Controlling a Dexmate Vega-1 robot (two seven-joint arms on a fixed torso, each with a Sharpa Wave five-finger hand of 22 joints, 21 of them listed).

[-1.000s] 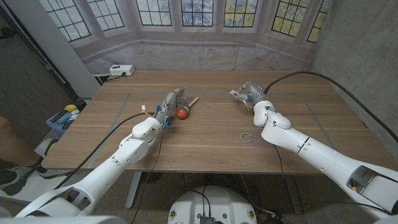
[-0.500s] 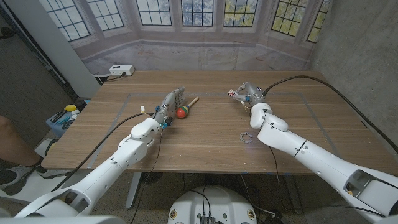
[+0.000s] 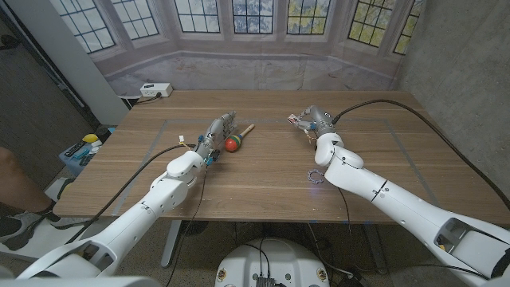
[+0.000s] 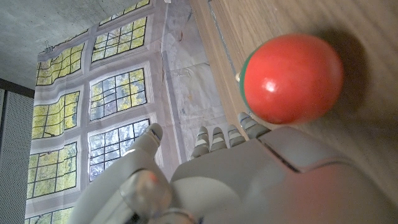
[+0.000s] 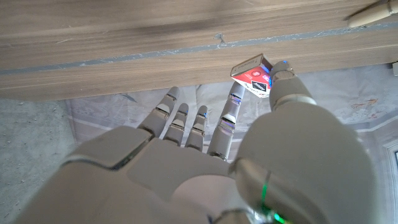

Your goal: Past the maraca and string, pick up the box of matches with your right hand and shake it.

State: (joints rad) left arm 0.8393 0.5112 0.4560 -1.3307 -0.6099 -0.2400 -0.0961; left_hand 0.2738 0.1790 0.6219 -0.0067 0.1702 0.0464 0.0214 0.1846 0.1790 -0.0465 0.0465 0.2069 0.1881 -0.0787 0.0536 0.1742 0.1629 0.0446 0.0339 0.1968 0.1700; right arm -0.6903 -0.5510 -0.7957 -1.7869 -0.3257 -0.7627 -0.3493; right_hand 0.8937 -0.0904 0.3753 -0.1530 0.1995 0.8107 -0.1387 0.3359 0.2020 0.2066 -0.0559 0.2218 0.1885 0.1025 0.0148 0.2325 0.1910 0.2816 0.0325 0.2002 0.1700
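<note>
The small red-and-white box of matches (image 3: 296, 120) is off the table, pinched between the thumb and a finger of my right hand (image 3: 313, 123) at the far middle-right. The right wrist view shows the box (image 5: 252, 76) at the fingertips (image 5: 236, 94) of that hand (image 5: 205, 162), the other fingers stretched out. The maraca (image 3: 233, 143), red ball with a wooden handle, lies left of centre. My left hand (image 3: 216, 135) lies close beside it with fingers straight, holding nothing; the red ball (image 4: 292, 78) sits right against that hand (image 4: 249, 174). The string (image 3: 315, 176) lies coiled nearer me, just left of my right forearm.
A white power box (image 3: 155, 90) sits at the table's far left corner (image 3: 171, 100). A person's knee (image 3: 9, 171) shows at the left edge, beside blue items (image 3: 80, 151) on the floor. The maraca's handle (image 5: 373, 12) appears in the right wrist view.
My right hand has carried the box of matches a little to the left, above the table. My left hand, the maraca and the string have stayed put.
</note>
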